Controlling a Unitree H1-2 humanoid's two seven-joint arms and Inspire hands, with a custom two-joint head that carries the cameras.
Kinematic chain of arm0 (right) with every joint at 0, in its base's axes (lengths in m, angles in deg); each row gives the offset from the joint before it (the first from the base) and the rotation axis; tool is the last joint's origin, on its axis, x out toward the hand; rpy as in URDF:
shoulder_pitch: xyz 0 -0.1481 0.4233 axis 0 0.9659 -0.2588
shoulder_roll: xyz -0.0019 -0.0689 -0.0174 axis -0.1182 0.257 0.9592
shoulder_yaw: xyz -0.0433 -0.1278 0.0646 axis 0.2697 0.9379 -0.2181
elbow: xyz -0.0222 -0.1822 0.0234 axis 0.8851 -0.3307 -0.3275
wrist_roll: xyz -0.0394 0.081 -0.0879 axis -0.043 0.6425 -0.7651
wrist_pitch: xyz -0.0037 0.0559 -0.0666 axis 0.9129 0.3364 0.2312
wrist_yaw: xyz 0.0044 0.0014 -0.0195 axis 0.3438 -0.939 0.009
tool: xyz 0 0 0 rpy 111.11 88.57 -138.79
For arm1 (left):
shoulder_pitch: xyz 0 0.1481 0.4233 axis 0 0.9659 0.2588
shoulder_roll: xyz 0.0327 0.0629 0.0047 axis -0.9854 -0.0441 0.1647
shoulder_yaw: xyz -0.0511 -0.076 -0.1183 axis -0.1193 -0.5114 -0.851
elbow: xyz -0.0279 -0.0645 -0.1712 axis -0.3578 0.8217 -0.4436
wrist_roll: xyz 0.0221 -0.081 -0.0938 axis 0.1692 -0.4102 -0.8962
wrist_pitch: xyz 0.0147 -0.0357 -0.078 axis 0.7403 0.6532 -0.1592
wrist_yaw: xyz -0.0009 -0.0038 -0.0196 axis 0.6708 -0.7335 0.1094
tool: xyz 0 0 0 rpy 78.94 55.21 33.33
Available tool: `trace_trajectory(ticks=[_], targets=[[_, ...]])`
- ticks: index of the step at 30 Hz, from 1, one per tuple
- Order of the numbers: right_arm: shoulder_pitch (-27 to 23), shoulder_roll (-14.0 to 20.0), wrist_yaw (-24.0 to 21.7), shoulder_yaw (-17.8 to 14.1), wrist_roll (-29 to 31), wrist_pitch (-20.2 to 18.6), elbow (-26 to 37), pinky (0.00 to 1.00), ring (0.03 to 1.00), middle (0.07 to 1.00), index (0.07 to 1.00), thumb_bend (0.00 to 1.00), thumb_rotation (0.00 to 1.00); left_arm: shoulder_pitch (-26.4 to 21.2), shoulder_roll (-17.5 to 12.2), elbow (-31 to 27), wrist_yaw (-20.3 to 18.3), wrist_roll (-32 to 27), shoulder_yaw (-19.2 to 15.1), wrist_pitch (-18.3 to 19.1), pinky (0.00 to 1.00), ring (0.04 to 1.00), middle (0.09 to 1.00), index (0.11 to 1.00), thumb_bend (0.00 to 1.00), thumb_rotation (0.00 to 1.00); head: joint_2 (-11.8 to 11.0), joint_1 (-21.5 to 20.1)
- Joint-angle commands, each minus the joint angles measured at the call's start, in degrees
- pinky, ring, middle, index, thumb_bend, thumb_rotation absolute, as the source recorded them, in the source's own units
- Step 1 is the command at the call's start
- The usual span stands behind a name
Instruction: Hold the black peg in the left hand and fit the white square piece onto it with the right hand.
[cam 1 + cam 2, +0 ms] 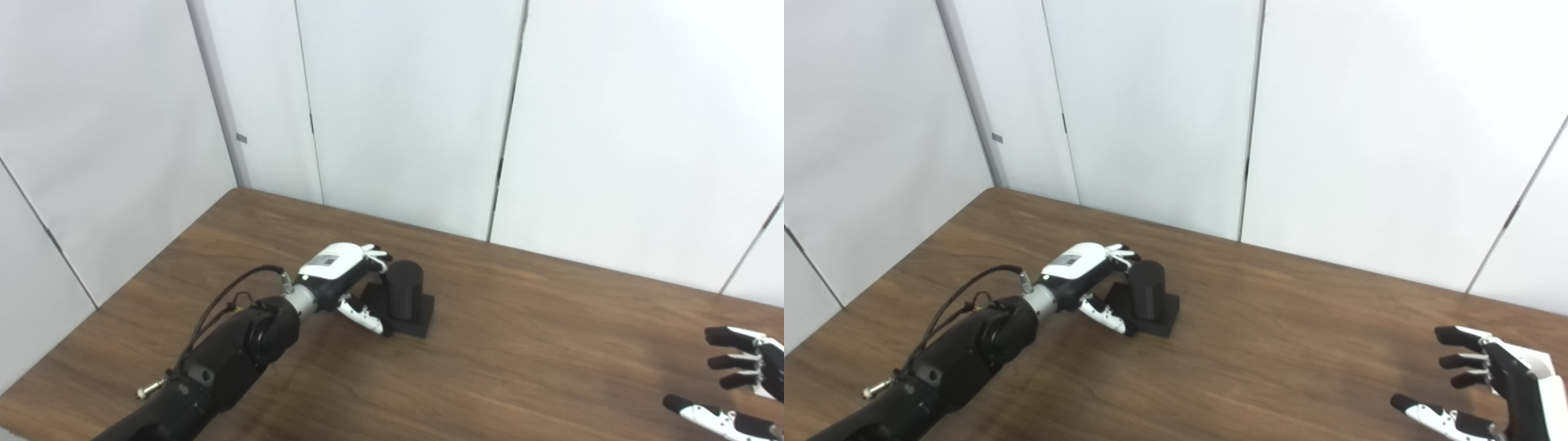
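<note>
White wall panels back a brown tabletop (520, 343). The left hand (343, 275) wraps loosely round the upright peg (406, 291); the right hand (1488, 386) hangs spread, holding nothing.

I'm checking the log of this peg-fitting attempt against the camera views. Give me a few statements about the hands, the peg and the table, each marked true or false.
1. The black cylindrical peg on its square black base stands upright on the brown wooden table. True.
2. The left hand is at the peg, with its fingers reaching around it. True.
3. The right hand holds a white square piece. False: it is open and holds nothing, and no white piece shows in either view.
4. The peg is lifted clear of the table. False: its base rests on the tabletop.
5. The right hand is far from the peg, near the pictures' right edge. True.
</note>
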Motion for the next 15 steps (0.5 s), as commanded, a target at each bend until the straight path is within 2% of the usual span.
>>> trace_trajectory(ticks=[1, 5, 7, 10, 15], targets=[[-1.9, 0.6, 1.0, -0.4, -0.1, 2.1, 1.1, 0.46, 0.586, 0.682, 0.652, 0.58, 0.0, 0.4, 1.8, -0.5, -1.4, 3.8, 3.7, -3.0, 0.91, 0.962, 0.902, 0.485, 0.52, 0.07, 0.1, -0.1], [-1.8, 0.3, 0.2, -0.5, 0.9, 0.6, 1.5, 0.48, 0.599, 0.697, 0.666, 0.57, 0.0, 0.2, 3.1, -2.7, -3.1, 6.1, 6.3, -1.1, 0.92, 0.966, 0.911, 0.487, 0.52, 0.07, 0.3, -1.3], [-1.9, 0.3, 0.0, -0.5, 1.6, 0.7, 1.4, 0.5, 0.61, 0.708, 0.671, 0.56, 0.0, 0.0, 4.0, -2.9, -2.4, 7.1, 7.7, -2.0, 0.91, 0.957, 0.905, 0.487, 0.52, 0.07, 0.5, -2.0], [-2.0, 0.7, 0.5, -0.4, 1.8, 3.0, 0.1, 0.5, 0.613, 0.707, 0.665, 0.57, 0.0, -0.2, 5.3, -2.3, -1.4, 7.5, 9.2, -3.5, 0.89, 0.945, 0.897, 0.485, 0.52, 0.07, 0.7, -3.1], [-2.3, 1.4, 1.8, -0.4, 1.3, 7.7, -2.9, 0.48, 0.593, 0.689, 0.646, 0.59, 0.0, -1.0, 7.1, -2.5, -2.2, 8.0, 11.9, -5.3, 0.9, 0.947, 0.899, 0.486, 0.52, 0.07, 0.9, -4.3]])
